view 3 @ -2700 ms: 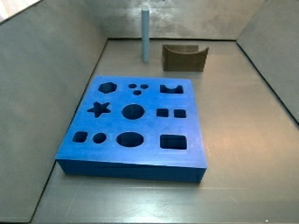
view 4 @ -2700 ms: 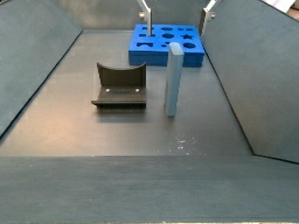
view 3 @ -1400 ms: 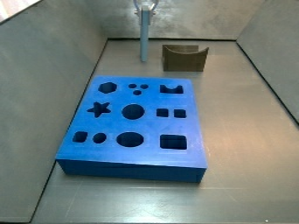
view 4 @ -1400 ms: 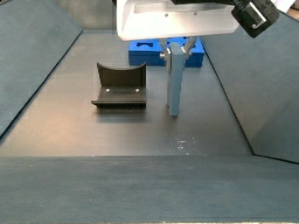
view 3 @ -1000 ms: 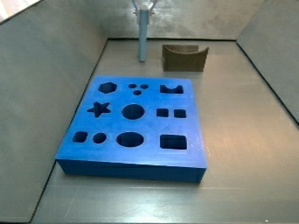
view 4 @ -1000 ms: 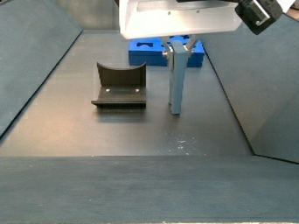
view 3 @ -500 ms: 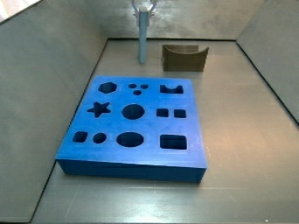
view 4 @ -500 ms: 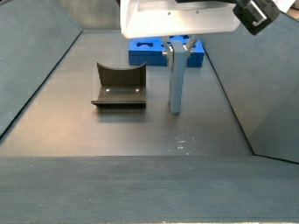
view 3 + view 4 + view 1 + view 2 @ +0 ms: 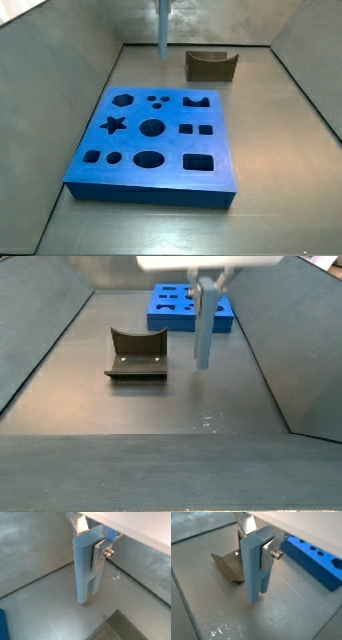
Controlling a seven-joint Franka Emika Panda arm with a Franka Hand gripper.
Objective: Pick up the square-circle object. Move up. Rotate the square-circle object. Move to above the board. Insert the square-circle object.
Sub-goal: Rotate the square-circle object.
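Note:
The square-circle object is a tall light-blue bar, hanging upright a little above the floor. My gripper is shut on its upper end; in both wrist views the silver fingers clamp its two sides. In a side view the bar hangs at the far end and all but the gripper's fingertips is out of frame above it. The board is a thick blue slab with many cut-outs, lying flat apart from the bar; it also shows in a side view and a wrist view.
The olive-brown fixture stands on the floor beside the bar, also seen in a side view and a wrist view. Grey walls enclose the floor on all sides.
My gripper has risen with the square-circle object in it. The bar's lower end, which stood on the floor, now hangs above it. The board and fixture have not moved.

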